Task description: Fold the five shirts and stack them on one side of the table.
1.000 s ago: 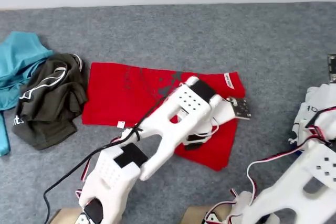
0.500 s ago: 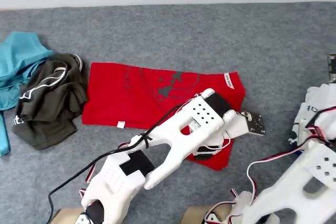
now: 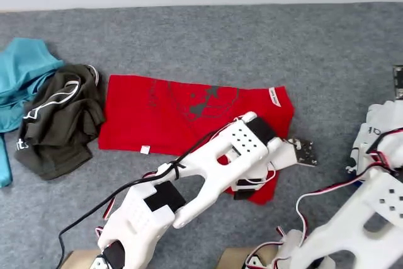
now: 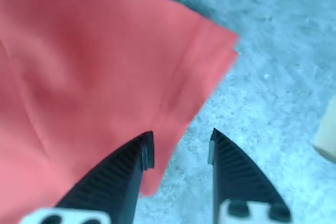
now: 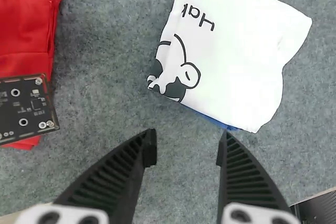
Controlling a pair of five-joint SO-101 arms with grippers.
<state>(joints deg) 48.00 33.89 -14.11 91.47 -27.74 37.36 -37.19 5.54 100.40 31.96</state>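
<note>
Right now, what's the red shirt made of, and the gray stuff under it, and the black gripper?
The red shirt looks like soft, matte knit fabric, probably cotton: it lies limp, with a stitched hem. The gray table cover seems to be felt or short carpet: its surface is fuzzy and speckled. The left gripper looks like hard black plastic, matte, with ribbed faces.

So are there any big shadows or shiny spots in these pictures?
High view: the light is soft and even, no glare on the left arm or the red shirt. Left wrist view: faint darker streaks mark the shirt's creases near the open tool. Right wrist view: barely any shadow around the white shirt.
</note>
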